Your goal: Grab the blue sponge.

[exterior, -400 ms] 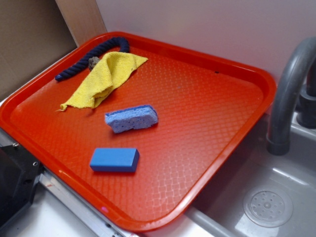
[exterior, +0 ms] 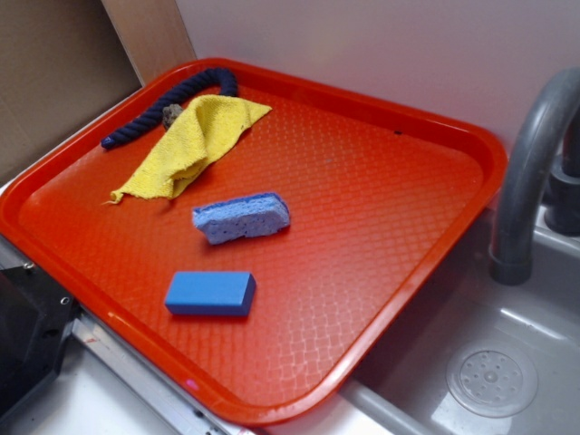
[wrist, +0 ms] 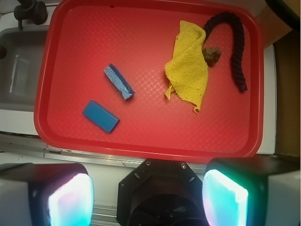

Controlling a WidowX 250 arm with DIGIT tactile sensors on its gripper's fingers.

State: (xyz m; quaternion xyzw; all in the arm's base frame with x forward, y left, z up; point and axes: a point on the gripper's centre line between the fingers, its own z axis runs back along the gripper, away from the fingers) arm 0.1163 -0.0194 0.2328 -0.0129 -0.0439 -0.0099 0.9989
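The blue sponge (exterior: pixel 241 217) is pale, porous and rough-edged, lying near the middle of the red tray (exterior: pixel 381 181). In the wrist view the blue sponge (wrist: pixel 118 81) lies tilted on the red tray (wrist: pixel 141 136), far from my gripper (wrist: pixel 148 197). The gripper hangs high above the tray's near edge, its two glowing pads (wrist: pixel 70 200) wide apart with nothing between them. The gripper does not show in the exterior view.
A smooth bright blue block (exterior: pixel 210 294) (wrist: pixel 100 116) lies near the sponge. A yellow cloth (exterior: pixel 192 145) (wrist: pixel 188 73) and a dark rope (exterior: pixel 168 101) (wrist: pixel 233 44) sit at the tray's far side. A grey sink (exterior: pixel 489 372) with a faucet (exterior: pixel 530 172) adjoins the tray.
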